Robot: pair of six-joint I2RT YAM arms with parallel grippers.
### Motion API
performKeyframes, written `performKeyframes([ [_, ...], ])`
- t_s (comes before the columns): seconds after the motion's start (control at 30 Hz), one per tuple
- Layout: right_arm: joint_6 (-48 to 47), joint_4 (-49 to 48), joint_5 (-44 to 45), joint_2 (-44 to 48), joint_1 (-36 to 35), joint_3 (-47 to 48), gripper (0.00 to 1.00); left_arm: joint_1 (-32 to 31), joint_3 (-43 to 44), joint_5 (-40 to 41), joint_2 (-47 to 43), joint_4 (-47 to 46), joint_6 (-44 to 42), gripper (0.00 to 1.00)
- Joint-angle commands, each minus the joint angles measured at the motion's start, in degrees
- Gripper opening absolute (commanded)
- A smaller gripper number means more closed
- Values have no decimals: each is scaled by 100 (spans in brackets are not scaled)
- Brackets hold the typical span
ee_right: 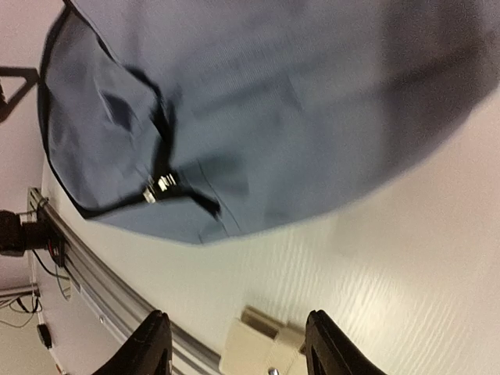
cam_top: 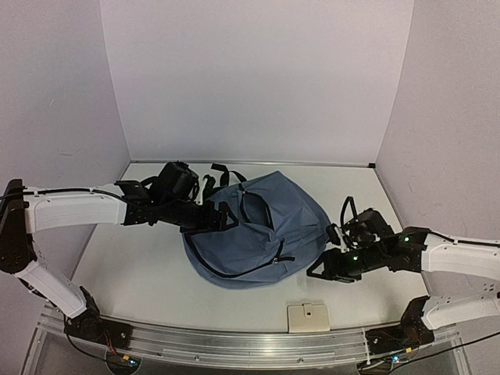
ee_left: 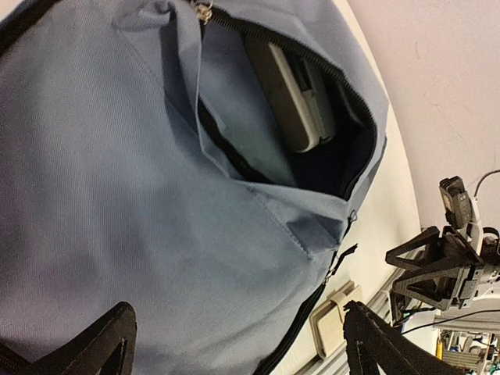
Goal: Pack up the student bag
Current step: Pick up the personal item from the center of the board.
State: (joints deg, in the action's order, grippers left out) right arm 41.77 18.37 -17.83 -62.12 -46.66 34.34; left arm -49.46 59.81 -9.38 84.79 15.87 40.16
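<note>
The student bag (cam_top: 258,234) lies on the table (cam_top: 141,273), pocket (ee_left: 336,160) unzipped around a pale device (ee_left: 293,98), which likely explains why the left hand (cam_top: 223,219) and right hand (cam_top: 320,269) flank it spread and empty.

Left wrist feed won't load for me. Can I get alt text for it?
A blue backpack fills the frame, its pocket unzipped with a flat beige item inside. The left gripper is open and empty over the fabric; the right gripper shows at the right edge.
</note>
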Motion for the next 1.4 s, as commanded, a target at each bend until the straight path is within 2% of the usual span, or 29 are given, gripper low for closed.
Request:
performKeyframes([
  [0.0, 671, 638, -273, 155, -256, -218, 52, -3, -72, -202, -184, 112, 190, 92],
  [0.23, 889, 883, -343, -49, -603, -588, 49, -2, -61, -215, -191, 178, 172, 92],
  [0.6, 773, 973, -520, -302, -682, -846, 49, -2, 72, -143, -136, 344, 90, 93],
  [1.07, 971, -152, -900, -722, -693, -1147, 37, -3, 220, -143, -37, 443, -17, 93],
  [1.17, 991, -336, -909, -859, -687, -1185, 30, -3, 220, -127, -55, 474, -17, 93],
  [1.37, 1099, -687, -924, -776, -695, -1280, 4, -1, 170, -105, -139, 469, -19, 93],
])
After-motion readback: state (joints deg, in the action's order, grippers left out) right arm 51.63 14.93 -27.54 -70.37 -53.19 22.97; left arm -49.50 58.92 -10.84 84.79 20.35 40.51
